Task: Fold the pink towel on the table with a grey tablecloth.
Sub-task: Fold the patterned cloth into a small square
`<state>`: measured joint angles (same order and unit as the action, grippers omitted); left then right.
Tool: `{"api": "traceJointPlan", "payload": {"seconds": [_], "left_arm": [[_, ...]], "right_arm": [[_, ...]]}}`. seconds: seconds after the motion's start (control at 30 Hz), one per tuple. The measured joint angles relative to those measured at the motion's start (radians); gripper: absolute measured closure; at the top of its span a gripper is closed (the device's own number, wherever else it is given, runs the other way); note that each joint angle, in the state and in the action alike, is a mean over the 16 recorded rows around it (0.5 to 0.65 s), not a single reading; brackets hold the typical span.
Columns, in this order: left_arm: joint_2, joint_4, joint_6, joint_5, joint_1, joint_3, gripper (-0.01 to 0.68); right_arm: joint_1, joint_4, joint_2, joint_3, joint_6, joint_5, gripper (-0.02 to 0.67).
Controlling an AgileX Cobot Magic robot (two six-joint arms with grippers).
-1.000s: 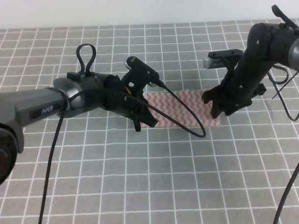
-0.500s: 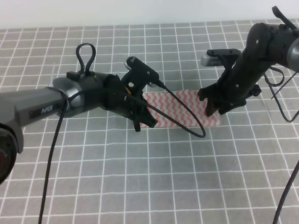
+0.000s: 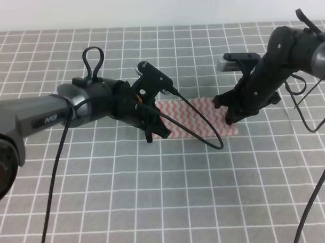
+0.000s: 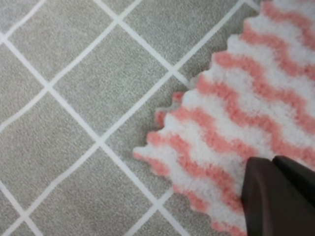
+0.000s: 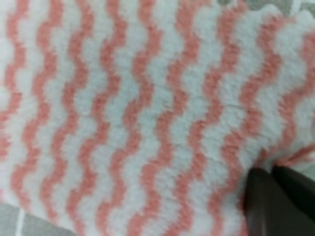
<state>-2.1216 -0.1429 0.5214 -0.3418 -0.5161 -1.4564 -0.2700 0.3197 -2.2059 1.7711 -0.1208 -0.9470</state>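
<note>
The table with a grey tablecloth (image 3: 154, 196) fills the high view, its grid of thin white lines running out on all sides. Just right of centre lies the pink towel (image 3: 197, 119) — a long flat strip of pink-and-white zigzag, already folded over itself, with scalloped edges showing at its left corner. The left arm reaches in from nine o'clock, its dark body low over the cloth and a black cable looping from it across the towel. The left gripper (image 3: 155, 131) sits at the towel's nine o'clock end; in the left wrist view its jaws appear as a dark tip pressed together on the pile close to the towel's corner, gripping the pink towel (image 4: 246, 118). The right arm comes down from two o'clock, and the right gripper (image 3: 230, 115) stands at the towel's three o'clock end. The right wrist view is almost all towel (image 5: 123, 113) — its jaws show as a dark closed tip at five o'clock, pinching a raised fold of the fabric.
</note>
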Motion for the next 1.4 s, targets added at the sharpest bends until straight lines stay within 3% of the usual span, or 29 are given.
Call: {"api": "traceJointPlan", "payload": {"seconds": [0.63, 1.4], "left_arm": [[0.026, 0.007, 0.0, -0.005, 0.0, 0.002, 0.675], [0.303, 0.019, -0.001, -0.047, 0.022, 0.006, 0.675]], "right_arm": [[-0.009, 0.184, 0.05, 0.102, -0.134, -0.027, 0.664], [-0.088, 0.45, -0.019, 0.104, -0.272, 0.028, 0.664]]}}
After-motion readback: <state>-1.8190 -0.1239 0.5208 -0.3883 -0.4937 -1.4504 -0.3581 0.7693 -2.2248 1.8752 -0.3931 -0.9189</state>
